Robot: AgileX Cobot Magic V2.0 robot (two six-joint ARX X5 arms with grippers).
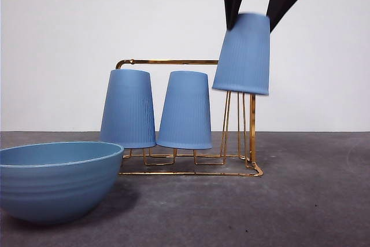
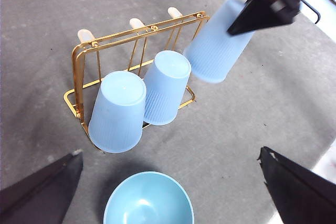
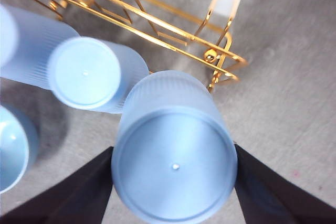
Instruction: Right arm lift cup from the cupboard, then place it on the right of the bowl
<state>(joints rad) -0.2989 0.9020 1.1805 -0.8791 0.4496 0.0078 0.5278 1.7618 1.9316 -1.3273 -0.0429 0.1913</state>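
The right claw [image 1: 251,18] is clamped on the cup [image 1: 243,54] – lifted above the cupboard [image 1: 237,125], at the bowl's [image 1: 55,180] two o'clock – with setting it on the worktop [image 1: 312,201] at the bowl's three o'clock left.

Light-blue ribbed cup [image 1: 243,55] upside down, slightly tilted, clamped at its base by the right hand [image 1: 252,10], lifted above the gold wire cupboard's [image 1: 191,169] right-end prongs. Two identical cups remain inverted on the cupboard. Wide blue bowl [image 1: 55,180] upright on the surface, front left of cupboard.
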